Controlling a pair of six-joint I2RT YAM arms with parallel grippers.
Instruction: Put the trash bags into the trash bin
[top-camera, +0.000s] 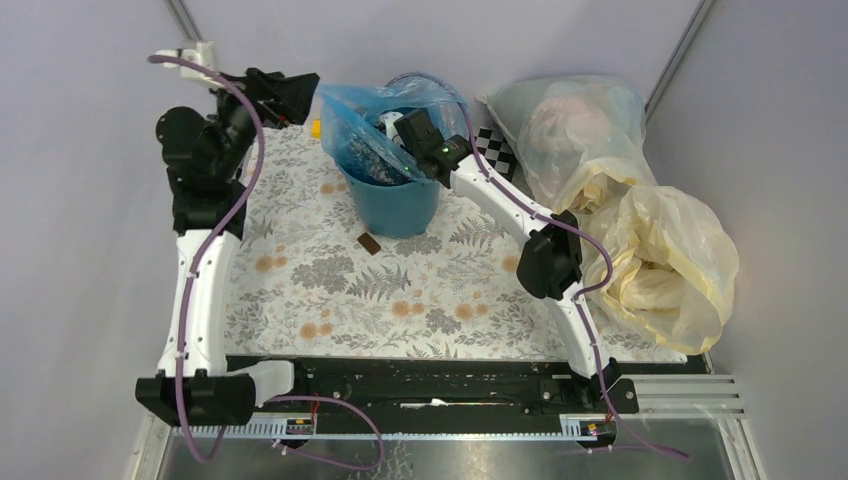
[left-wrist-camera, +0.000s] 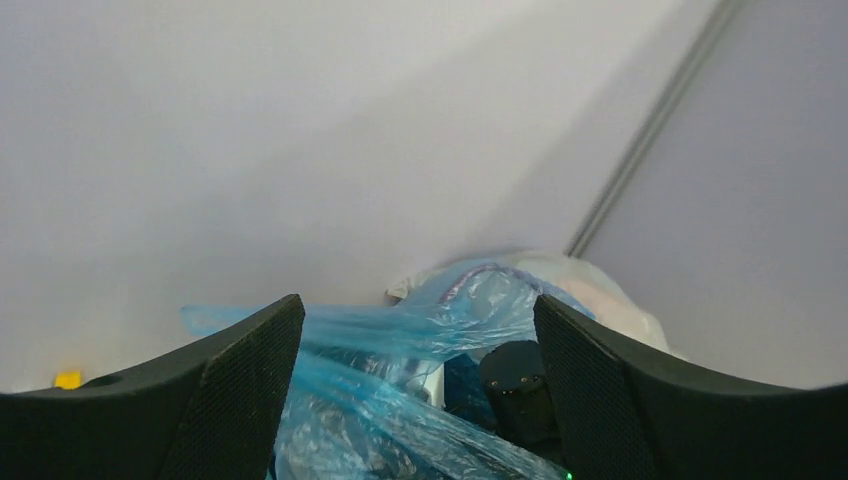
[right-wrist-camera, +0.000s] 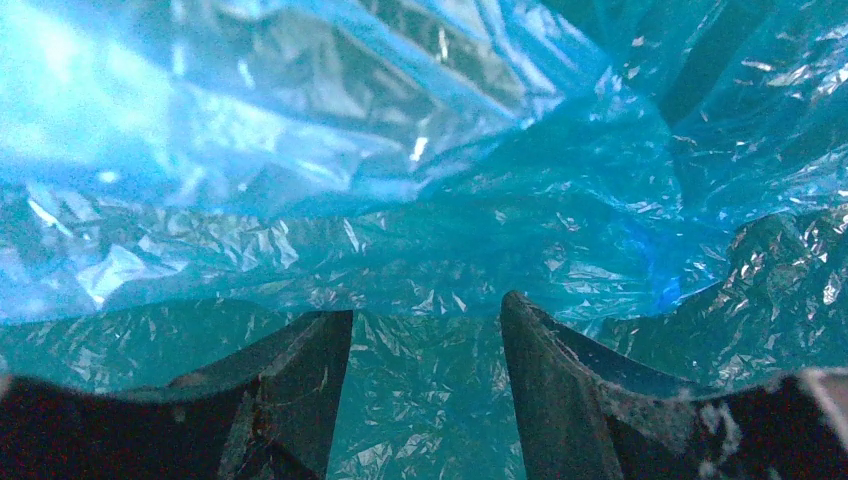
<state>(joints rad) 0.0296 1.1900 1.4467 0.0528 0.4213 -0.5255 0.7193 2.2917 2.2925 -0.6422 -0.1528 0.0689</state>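
Overhead, a teal trash bin (top-camera: 395, 205) stands toward the back of the floral counter (top-camera: 330, 290). A crinkly blue trash bag (top-camera: 375, 120) sits partly inside it, with loose film billowing up over the rim. The right gripper (right-wrist-camera: 425, 310) is down inside the bag's mouth, jaws partway apart, with nothing clearly pinched. The left gripper (top-camera: 303, 97) hovers just left of the bag, jaws wide and empty. The right arm looks nearer for pushing the film down.
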